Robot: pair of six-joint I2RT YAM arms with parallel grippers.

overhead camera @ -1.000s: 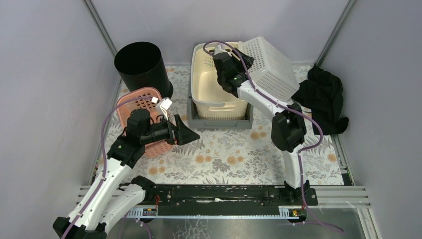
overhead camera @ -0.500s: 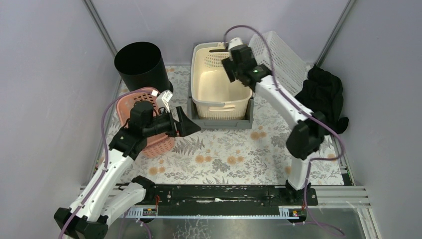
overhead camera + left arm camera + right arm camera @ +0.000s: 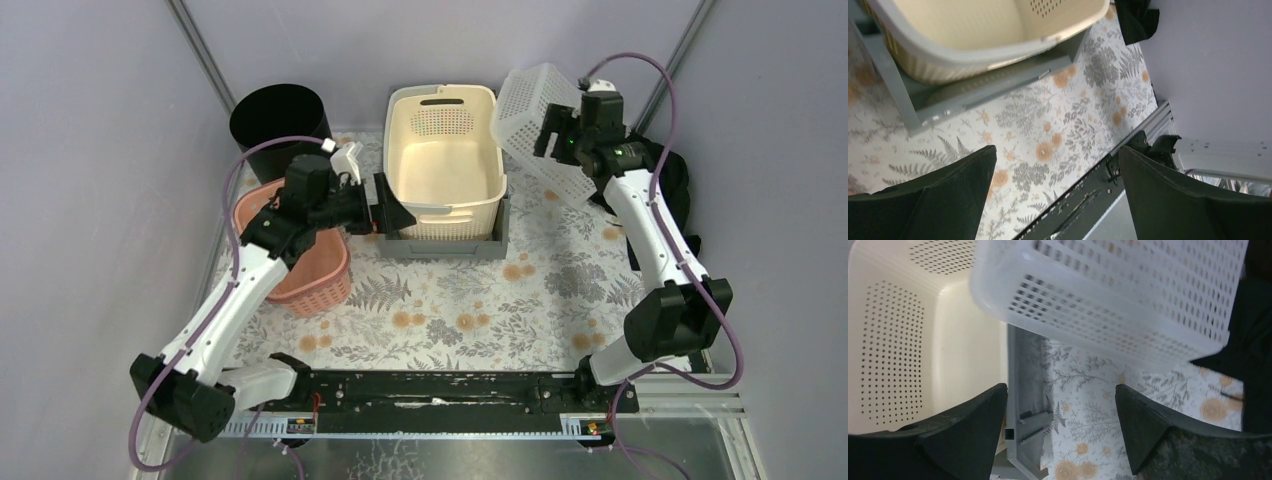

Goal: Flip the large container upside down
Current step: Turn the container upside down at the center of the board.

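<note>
Claws on both arms stand wide with nothing between them. The right claw (image 3: 1062,390) hangs just beside the white mesh basket (image 3: 535,110), and the left claw (image 3: 392,212) hovers at the near left corner of the cream basket (image 3: 404,150), which sits upright in a grey tray (image 3: 440,245).

The white basket is judged to be the large container, since the right arm attends to it. It is steeply tilted at the far right of the surface (image 3: 450,310), between the cream basket and a heap of black cloth (image 3: 680,190). It is neither upright nor flat on its rim. From overhead it is hard to tell whether its low edge rests on the surface or whether it is unsupported.

The main risk is that the basket, with no grip on it, settles the wrong way. It may rock back onto its base, or catch on the cloth and end propped at an angle. It may also tip against the cream basket's rim and lodge there. If the right claw nudges it, the light mesh may skid toward the wall. The left claw, so near the cream basket, may bump it askew in its tray.
</note>
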